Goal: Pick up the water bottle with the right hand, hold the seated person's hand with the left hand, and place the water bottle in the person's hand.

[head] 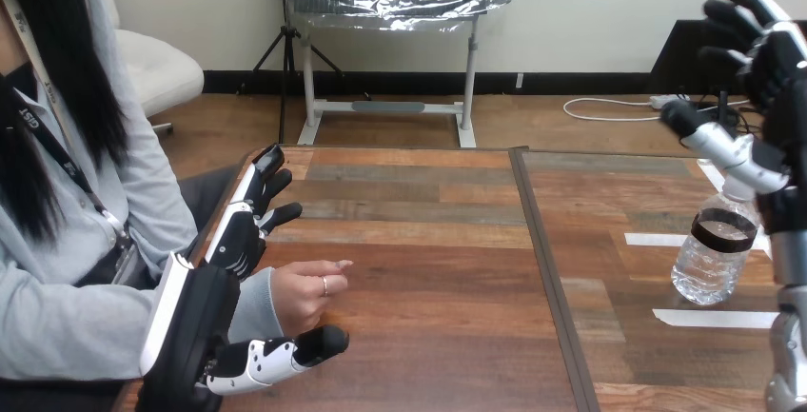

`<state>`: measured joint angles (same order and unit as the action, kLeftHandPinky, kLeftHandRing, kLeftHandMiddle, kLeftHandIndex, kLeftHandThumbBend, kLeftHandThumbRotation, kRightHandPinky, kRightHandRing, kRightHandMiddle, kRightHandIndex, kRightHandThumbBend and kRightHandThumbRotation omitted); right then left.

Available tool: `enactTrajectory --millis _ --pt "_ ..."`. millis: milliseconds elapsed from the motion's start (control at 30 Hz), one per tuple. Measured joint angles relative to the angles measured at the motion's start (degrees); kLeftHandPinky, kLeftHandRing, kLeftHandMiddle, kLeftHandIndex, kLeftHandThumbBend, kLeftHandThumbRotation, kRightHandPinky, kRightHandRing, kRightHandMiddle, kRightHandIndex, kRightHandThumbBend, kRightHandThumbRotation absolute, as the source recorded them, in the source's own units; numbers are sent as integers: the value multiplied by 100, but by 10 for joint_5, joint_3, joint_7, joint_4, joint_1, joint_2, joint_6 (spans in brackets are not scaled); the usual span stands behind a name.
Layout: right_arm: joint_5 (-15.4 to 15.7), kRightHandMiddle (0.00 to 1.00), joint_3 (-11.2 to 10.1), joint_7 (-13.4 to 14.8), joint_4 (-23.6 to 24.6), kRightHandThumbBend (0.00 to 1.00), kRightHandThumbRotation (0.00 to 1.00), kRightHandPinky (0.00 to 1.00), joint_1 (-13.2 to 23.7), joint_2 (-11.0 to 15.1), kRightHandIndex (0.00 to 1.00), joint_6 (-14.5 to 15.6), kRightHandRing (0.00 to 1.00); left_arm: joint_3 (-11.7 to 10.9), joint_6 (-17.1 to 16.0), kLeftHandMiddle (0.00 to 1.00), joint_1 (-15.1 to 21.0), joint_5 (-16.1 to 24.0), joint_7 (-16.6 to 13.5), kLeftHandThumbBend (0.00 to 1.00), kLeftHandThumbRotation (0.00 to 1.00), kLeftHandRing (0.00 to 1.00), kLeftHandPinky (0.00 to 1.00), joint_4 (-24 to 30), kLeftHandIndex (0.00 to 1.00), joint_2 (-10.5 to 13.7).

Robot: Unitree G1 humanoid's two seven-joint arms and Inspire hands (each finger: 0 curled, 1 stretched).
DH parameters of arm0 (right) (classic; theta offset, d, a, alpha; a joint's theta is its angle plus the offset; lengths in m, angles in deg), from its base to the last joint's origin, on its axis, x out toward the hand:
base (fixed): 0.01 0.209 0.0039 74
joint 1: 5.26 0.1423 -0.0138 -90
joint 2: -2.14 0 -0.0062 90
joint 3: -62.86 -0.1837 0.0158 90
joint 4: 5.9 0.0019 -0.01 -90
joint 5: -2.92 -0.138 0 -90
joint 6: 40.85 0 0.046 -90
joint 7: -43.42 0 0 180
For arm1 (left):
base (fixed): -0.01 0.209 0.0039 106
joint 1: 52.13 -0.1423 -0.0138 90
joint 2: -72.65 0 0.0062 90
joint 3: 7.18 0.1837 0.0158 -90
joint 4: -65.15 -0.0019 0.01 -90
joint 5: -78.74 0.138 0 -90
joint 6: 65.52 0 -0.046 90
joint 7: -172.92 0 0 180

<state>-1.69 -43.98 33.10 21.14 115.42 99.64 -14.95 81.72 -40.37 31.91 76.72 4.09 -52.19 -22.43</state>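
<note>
Water bottle point(712, 255) stands upright on the wooden table point(428, 269). The right hand point(771, 60) is above it, fingers spread. The left hand point(205, 322) has straight fingers beside the person's hand point(305, 293).

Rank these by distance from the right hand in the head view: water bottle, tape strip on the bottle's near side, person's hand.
1. water bottle: right side of the table, just below the right hand.
2. tape strip: right side, flat on the table on the bottle's near side.
3. person's hand: far left, across the table's centre seam.
</note>
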Motion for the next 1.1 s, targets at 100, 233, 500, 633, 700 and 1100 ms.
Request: enactTrajectory --millis 100,233,500,633,700,1100 --pt "8 83 0 14 -8 100 52 76 3 7 87 6 84 0 0 98 0 -1 0 100 59 95 85 0 96 0" --pt "15 83 0 28 -17 100 52 76 6 14 87 15 84 0 0 98 0 0 0 100 58 95 85 -1 97 0" --pt "27 82 1 52 -33 100 54 75 9 22 87 30 83 0 0 98 0 -3 1 100 57 96 86 -1 97 0" --pt "36 82 2 66 -39 100 55 74 9 26 87 35 83 0 0 99 0 -7 3 100 57 96 86 -1 98 0" --pt "40 82 3 71 -41 100 55 73 9 28 87 37 83 0 0 99 0 -8 3 100 57 96 87 -1 98 0" --pt "57 81 6 94 -50 100 57 71 9 39 86 47 82 0 0 99 0 -9 3 100 57 96 88 -1 97 0"
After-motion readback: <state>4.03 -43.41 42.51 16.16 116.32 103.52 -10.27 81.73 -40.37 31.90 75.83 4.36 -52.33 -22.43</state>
